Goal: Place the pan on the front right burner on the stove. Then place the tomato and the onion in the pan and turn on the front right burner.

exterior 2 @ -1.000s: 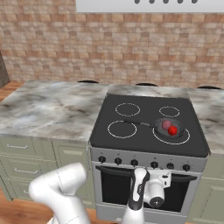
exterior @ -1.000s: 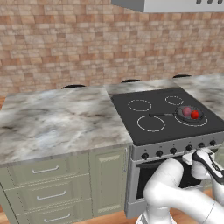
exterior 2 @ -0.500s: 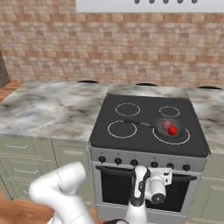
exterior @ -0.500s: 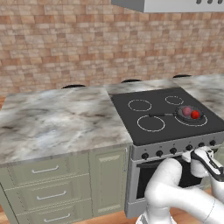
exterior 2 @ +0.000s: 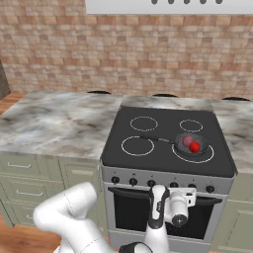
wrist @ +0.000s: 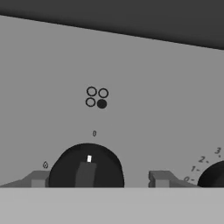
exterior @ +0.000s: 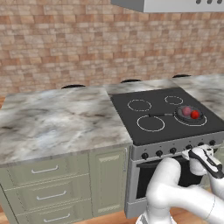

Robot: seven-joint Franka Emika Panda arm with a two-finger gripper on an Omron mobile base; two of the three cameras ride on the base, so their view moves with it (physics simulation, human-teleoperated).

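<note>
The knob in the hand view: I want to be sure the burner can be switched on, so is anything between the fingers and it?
Nothing visible is. The knob sits between the two fingers against the stove panel. The pan already holds the tomato and onion.

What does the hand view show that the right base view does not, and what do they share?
Hand view alone: the four-circle mark above the knob, its lower right circle filled in, the white line on the knob, and the hand straddling it, fingers apart.

Right base view alone: the pan on the front right burner, holding the tomato and onion.

Both: the stove's silver front panel with black knobs.
</note>
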